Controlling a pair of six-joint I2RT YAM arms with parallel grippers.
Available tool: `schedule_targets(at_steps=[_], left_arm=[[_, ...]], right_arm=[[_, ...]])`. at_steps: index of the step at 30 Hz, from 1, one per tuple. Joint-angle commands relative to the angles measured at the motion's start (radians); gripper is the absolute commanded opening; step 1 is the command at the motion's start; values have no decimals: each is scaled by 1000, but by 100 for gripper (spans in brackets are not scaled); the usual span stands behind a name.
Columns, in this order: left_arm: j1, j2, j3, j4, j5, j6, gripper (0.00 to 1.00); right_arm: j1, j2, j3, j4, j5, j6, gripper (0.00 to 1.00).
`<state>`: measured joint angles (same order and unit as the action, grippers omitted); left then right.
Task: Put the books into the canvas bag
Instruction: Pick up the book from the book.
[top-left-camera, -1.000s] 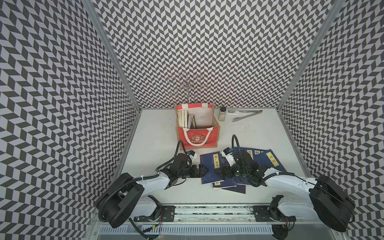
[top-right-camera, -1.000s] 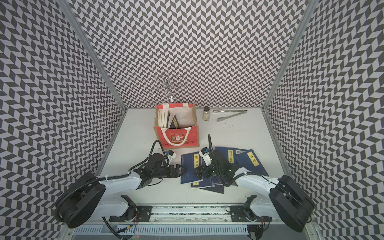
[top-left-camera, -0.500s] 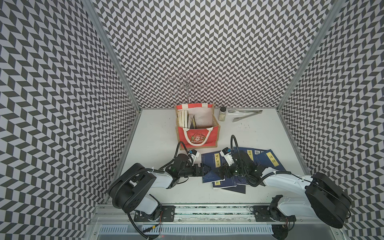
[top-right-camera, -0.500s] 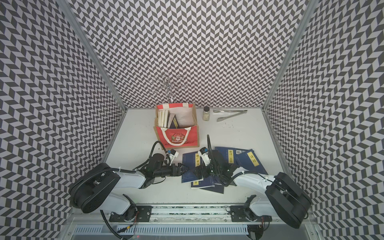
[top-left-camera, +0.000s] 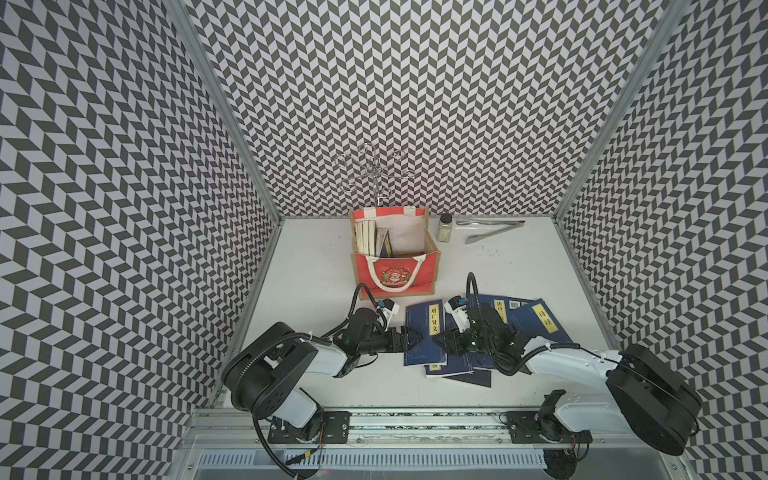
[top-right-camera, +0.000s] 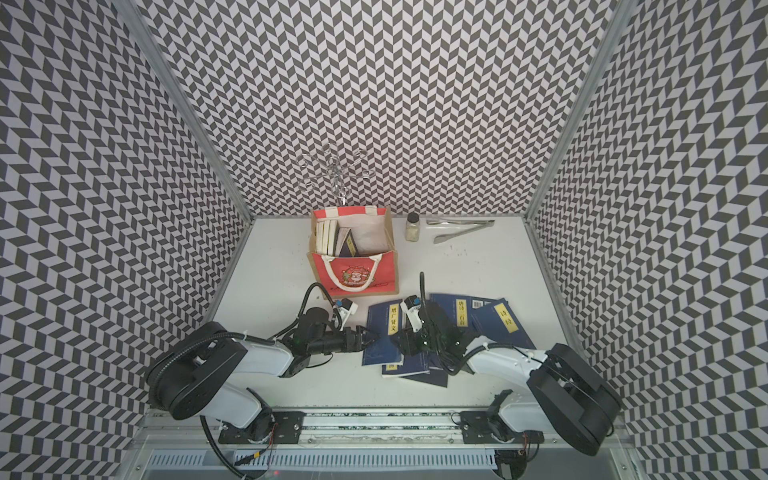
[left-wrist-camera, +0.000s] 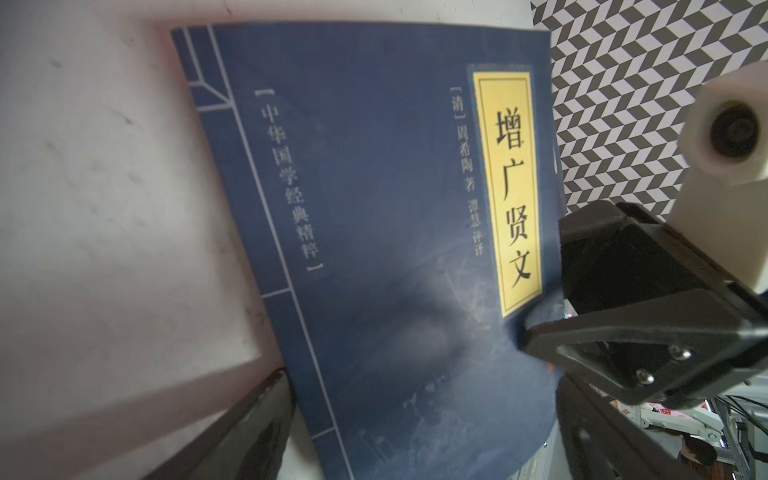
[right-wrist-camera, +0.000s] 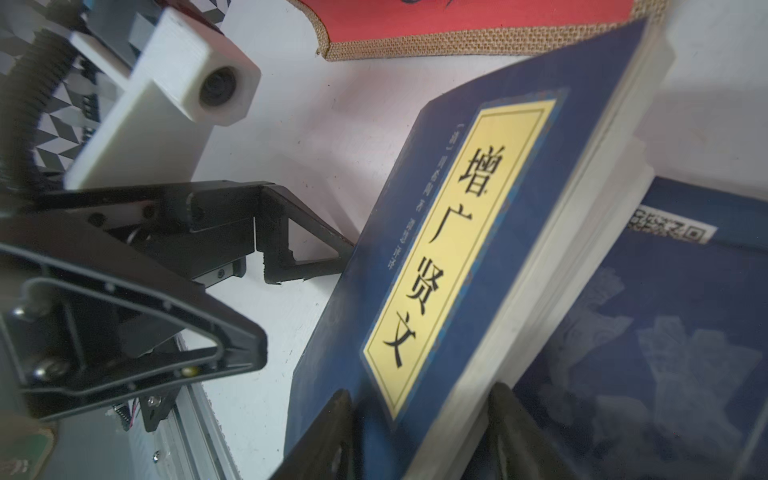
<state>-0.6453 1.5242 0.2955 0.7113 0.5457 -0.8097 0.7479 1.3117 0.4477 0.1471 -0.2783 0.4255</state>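
White tabletop (top-left-camera: 324, 270): left tool (top-left-camera: 412, 338) gapes wide beside navy book (top-left-camera: 419, 322) (right tool (top-left-camera: 438, 344) straddles its edge, grip unclear).

Top pair: two eyes side by side, high above the metal rail (top-left-camera: 415, 417) at the near edge, tilted down over the white tabletop (top-left-camera: 316, 266) toward the chevron-patterned back wall (top-left-camera: 415, 104); far off, whole booth in shot (the two look nearly alike).
Left wrist: very near, skimming low across the navy blue paperback with the yellow title label (left-wrist-camera: 374, 249), facing the white block-shaped camera on the right wrist (left-wrist-camera: 727, 133).
Right wrist: equally close, looking back over that paperback at the white block-shaped camera on the left wrist (right-wrist-camera: 208, 83), red-and-jute canvas bag (right-wrist-camera: 478, 20) just beyond.
Shared: all four hold that paperback.
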Motion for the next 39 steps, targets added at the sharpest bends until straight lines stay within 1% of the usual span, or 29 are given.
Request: schedule_targets(at_steps=[1,6,12,15,17,20,23,26,32,36,39], left_arm=[[-25,12,2,0,57,-11,96],[-24,-16,4,-35,48,2,96],[-25,-46,5,-52,40,9,96],[-25,-47,6,-48,45,7,96],[-25,-54,5,-50,46,8,96],[-25,-82,-1,-64,42,10,96],[-24,-130,-17,-68,30,17,97],[-23,-182,-39,-62,26,18,99],[-21,-251,-85,-41,23,23,100],[-21,-265,-107,-15,29,29,100],[-12,-315,-92,-76,34,56,99]], right_arm=[[18,12,-16,14,-35,32,44],[11,-9,-18,3,-13,50,25],[-4,-30,-18,-2,-21,51,14],[-12,-35,-17,5,-35,48,5],[-15,-40,-17,5,-36,45,0],[-29,-60,-27,12,-45,51,0],[-52,-102,-59,52,-90,56,0],[-77,-160,-100,105,-140,57,0],[-111,-291,-141,126,-180,58,0],[-119,-349,-151,143,-259,23,0],[-120,-371,-140,98,-305,-30,0]])
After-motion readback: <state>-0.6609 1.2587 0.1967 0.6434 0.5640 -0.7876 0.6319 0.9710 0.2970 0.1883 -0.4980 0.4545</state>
